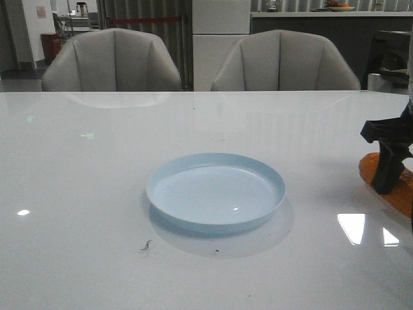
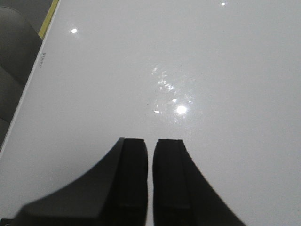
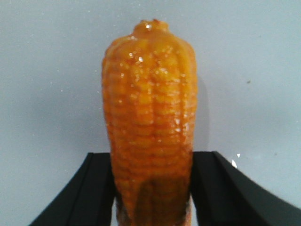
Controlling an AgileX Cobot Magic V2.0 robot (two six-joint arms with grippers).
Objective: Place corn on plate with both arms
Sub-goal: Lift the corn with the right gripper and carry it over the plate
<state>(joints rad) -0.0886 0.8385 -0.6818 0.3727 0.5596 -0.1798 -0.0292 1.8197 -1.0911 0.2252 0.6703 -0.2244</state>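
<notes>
Right gripper [image 3: 151,188] jaws clamped (left gripper [image 2: 151,179] partly open).

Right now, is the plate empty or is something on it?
Empty. The front view shows the plate with a bare pale-blue surface; the corn lies apart at the table's right edge, by the right gripper.

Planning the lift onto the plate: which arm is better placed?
The right. Its hand straddles the corn right of the plate; the left hand is partly open over bare table.
</notes>
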